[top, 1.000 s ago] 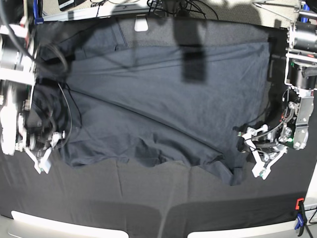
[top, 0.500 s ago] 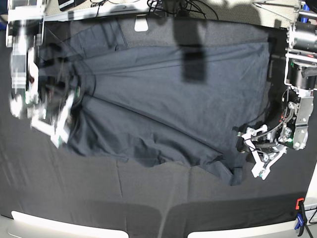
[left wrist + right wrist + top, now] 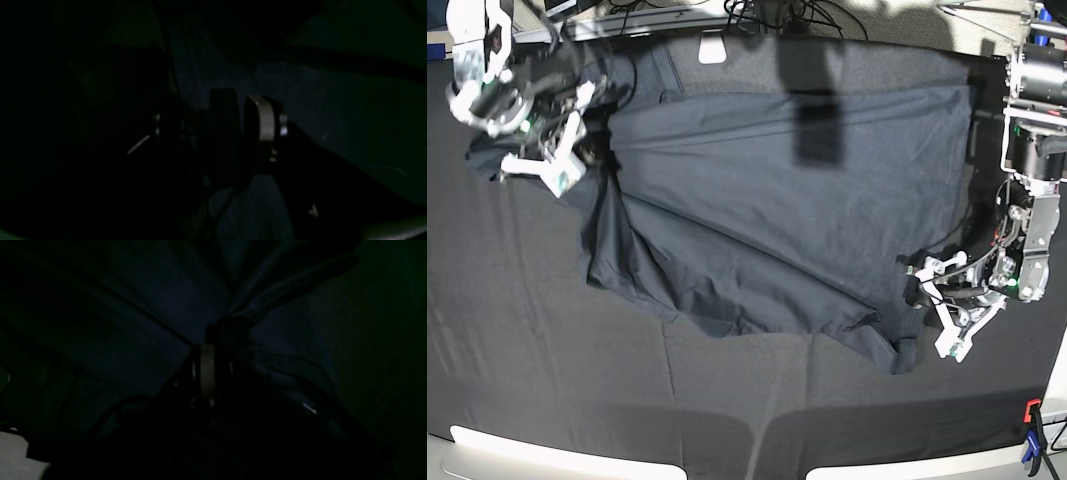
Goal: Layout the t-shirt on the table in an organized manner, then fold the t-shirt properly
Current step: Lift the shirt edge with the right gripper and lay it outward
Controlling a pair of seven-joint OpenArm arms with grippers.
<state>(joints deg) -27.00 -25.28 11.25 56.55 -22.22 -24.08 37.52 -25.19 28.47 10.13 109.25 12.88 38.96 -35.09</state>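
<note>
The dark grey t-shirt (image 3: 767,200) lies spread across the black table (image 3: 727,410), wrinkled along its near edge. At the far left my right gripper (image 3: 552,165) is shut on a bunched part of the shirt's left end. In the right wrist view the folds of the t-shirt (image 3: 150,306) run into the closed gripper (image 3: 227,330). My left gripper (image 3: 937,310) sits at the shirt's near right corner, its white fingers spread apart over the fabric edge. The left wrist view is very dark. It shows one pale finger (image 3: 263,120) above the t-shirt (image 3: 333,110).
An orange-and-blue clamp (image 3: 1031,425) grips the table's near right edge. A small white object (image 3: 712,48) and a tangle of cables (image 3: 787,12) lie at the far edge. White corner pieces (image 3: 537,455) line the front edge.
My right gripper has travelled from the shirt's near left edge to the far left, dragging the shirt's left end with it. The left arm has stayed still.
</note>
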